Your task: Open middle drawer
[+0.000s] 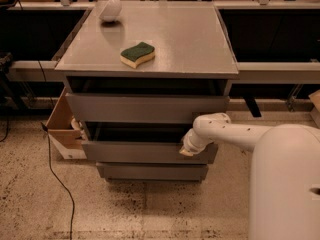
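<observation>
The grey cabinet has three drawer fronts. The middle drawer is wide, shallow and handleless. It stands out a little from the cabinet, with a dark gap above its front. My gripper is at the right part of the middle drawer's upper edge, at the end of my white arm reaching in from the right. The taller top drawer front is above it. The slim bottom drawer front is below and set further back.
A green and yellow sponge and a white bowl-like object lie on the cabinet top. An open cardboard box stands on the floor to the left, with a black cable beside it. My white body fills the lower right.
</observation>
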Motion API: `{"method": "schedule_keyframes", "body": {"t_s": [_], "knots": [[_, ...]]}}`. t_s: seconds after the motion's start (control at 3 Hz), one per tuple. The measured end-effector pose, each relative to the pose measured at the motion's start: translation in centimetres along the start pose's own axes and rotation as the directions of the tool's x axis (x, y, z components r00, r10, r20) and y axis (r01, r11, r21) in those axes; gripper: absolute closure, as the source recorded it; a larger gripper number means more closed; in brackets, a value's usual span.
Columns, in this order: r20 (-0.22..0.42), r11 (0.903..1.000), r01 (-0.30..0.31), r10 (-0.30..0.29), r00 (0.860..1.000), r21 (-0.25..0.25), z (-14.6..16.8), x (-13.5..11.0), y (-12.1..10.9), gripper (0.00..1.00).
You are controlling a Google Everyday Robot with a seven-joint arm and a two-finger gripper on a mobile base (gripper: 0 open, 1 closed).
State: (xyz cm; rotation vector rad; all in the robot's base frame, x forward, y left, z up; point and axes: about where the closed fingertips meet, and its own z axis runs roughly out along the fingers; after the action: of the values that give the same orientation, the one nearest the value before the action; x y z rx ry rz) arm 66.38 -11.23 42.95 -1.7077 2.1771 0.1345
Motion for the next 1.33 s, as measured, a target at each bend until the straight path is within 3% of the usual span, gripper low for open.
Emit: {"method": "schedule_keyframes", "body": {"t_s": [0.33, 0.67, 1.0, 1.33], "knots": [[0.0, 1.0, 0.0, 0.0, 1.0, 0.0, -0.8, -0.3, -0.1, 0.88], [0.0, 1.0, -0.001, 0.001, 1.0, -0.002, -1.2, -0.4, 0.0, 0.57], [-0.006, 0.9996, -0.015, 0.014, 1.0, -0.025, -1.6, 0.4, 2.1, 0.34], [-0.008, 0.9994, -0.017, 0.017, 1.0, -0.03, -1.9, 0.4, 2.4, 0.03]]}}
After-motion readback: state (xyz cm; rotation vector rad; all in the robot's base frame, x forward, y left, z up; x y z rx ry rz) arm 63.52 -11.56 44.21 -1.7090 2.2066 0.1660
